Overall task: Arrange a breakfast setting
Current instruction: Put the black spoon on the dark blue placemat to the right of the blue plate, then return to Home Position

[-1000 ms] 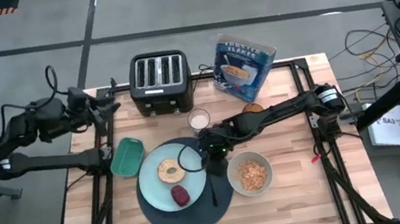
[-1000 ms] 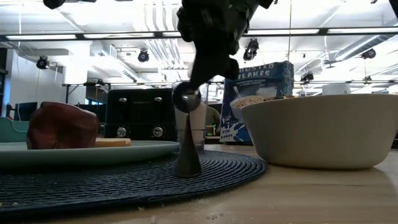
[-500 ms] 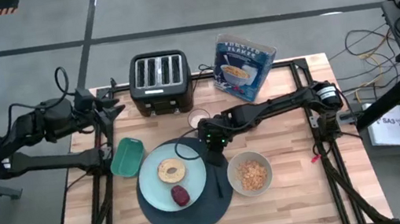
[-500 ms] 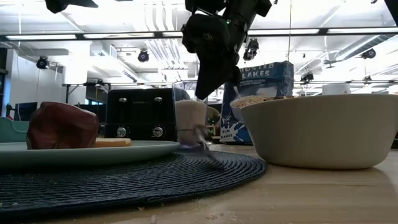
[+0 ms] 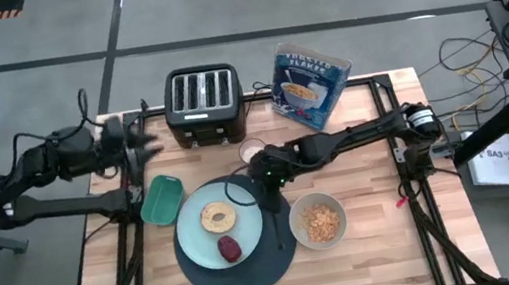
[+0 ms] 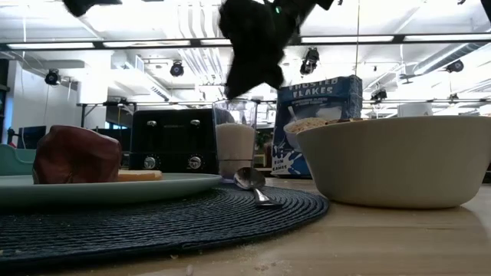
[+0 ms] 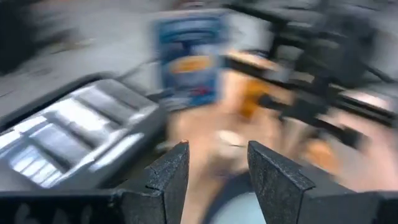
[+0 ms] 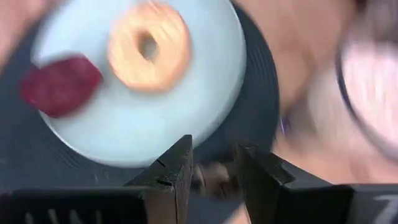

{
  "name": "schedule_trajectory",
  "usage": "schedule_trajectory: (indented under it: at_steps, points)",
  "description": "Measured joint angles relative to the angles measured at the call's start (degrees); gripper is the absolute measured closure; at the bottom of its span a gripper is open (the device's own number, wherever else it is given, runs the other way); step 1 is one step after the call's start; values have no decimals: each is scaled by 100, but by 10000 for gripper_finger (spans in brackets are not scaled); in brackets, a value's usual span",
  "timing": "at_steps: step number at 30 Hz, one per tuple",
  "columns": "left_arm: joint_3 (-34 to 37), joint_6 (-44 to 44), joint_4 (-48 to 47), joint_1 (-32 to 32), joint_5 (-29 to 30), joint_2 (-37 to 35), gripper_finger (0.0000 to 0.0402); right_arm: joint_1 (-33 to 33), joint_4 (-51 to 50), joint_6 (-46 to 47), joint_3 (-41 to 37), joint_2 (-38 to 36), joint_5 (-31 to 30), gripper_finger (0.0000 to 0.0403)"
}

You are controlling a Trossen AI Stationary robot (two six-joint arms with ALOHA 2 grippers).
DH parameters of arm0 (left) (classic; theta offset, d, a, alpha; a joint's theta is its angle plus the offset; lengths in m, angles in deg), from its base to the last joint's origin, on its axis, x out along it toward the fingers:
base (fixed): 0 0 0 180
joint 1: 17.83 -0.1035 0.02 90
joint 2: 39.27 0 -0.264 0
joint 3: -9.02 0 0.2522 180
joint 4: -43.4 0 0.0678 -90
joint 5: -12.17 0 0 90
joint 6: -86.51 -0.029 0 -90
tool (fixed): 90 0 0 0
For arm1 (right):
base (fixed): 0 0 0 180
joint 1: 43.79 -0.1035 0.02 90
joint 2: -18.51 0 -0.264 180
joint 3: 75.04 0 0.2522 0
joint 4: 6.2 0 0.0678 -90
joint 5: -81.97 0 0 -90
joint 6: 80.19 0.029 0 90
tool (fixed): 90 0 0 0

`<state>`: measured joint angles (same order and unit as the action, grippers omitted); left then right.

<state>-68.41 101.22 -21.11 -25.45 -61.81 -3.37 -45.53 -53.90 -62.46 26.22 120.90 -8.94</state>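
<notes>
Released since a second ago, the dark metal spoon (image 6: 255,186) now lies flat on the large dark blue round woven mat (image 5: 253,269), between the pale blue round plate (image 5: 198,240) and the cream ceramic bowl (image 5: 318,221) of cereal. Its bowl end faces the glass of milk, its handle running toward the mat's near edge. The low view shows it resting clear of plate and bowl. Above it the right pincer (image 8: 214,168) has lifted, fingers apart, empty. Well away from the mat, by the black four-slot toaster (image 5: 203,95), the left pincer (image 7: 217,163) hangs, fingers apart, empty.
</notes>
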Motion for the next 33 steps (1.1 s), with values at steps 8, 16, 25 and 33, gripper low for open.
schedule_trajectory:
  at_steps: [8, 16, 25, 33]
  points:
    - [1721, -724, 2480, -7, -3183, -1215, 299, 327, 466, -1109, -30, -770, -446, 317]
    - [2704, 2601, 2210, -9, -2143, -2384, 331, 538, -277, 1465, -37, -2051, -2504, 336]
    - [3287, 818, 1987, -9, -1383, -3349, 331, -127, 945, -2411, -1385, -3364, -3318, 337]
    - [3108, 847, 1934, -9, -189, -3375, 331, 438, 2183, -1413, -3262, -5064, -971, 339]
